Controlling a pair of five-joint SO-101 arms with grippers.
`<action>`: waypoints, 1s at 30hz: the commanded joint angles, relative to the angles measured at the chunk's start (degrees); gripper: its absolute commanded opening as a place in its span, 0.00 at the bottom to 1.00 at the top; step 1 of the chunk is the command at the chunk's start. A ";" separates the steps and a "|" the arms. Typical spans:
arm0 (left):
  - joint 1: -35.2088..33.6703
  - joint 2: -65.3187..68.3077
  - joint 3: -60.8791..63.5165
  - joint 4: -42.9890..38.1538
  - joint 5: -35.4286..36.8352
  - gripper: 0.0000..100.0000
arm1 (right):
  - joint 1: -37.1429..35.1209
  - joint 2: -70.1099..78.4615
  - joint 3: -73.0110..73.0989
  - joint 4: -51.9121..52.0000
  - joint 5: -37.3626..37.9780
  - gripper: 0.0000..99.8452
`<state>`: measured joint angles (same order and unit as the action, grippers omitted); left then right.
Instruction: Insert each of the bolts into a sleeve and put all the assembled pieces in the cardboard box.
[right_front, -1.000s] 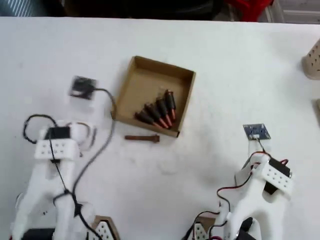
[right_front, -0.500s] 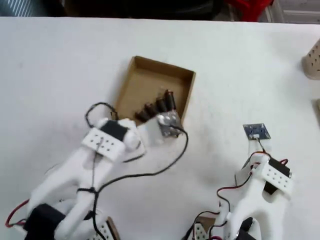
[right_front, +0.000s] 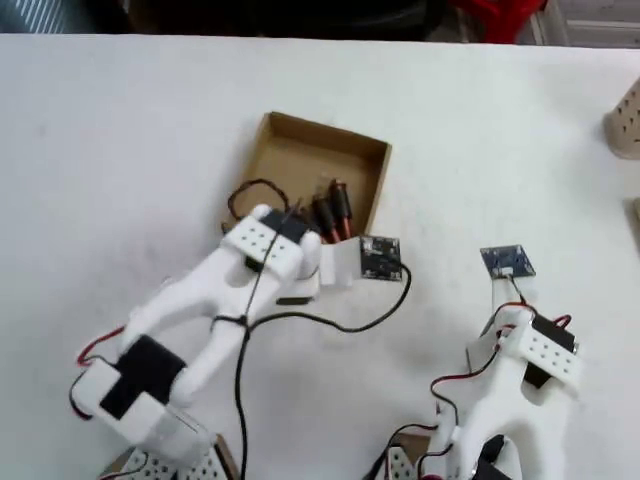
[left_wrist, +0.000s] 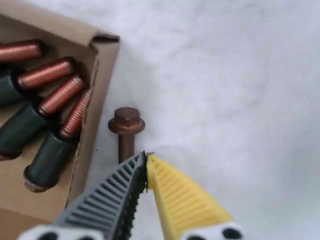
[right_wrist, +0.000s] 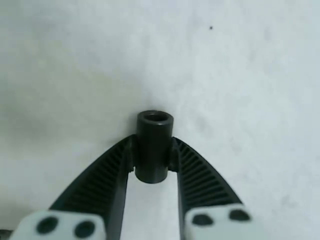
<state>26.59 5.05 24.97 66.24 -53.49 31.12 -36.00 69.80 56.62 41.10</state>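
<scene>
Left wrist view: my left gripper (left_wrist: 146, 162) closed, empty, over bolt (left_wrist: 125, 131); looks rigid, slick, so I'd grab mid-shank. Right gripper (right_wrist: 152, 165) clamps sleeve (right_wrist: 154, 145).

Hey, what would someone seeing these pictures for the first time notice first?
Probably the cardboard box near the middle of the table, with several assembled pieces lying side by side inside. Just outside its wall a loose bolt lies on the table, with the closed tips of the left gripper right over its shank. Off to the side, the right gripper holds a black sleeve.
</scene>
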 joint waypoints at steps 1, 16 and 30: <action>0.31 1.01 -5.27 2.73 -2.02 0.04 | -0.75 -0.66 -0.09 -0.92 0.35 0.02; -2.68 1.89 -6.68 0.18 -1.85 0.16 | -0.75 -0.66 0.18 -0.57 2.55 0.02; -4.09 14.11 -15.65 -0.88 3.87 0.16 | -0.75 -0.66 0.18 -0.57 2.64 0.02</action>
<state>23.60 18.33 13.01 65.71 -53.05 31.12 -36.00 70.07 56.44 42.95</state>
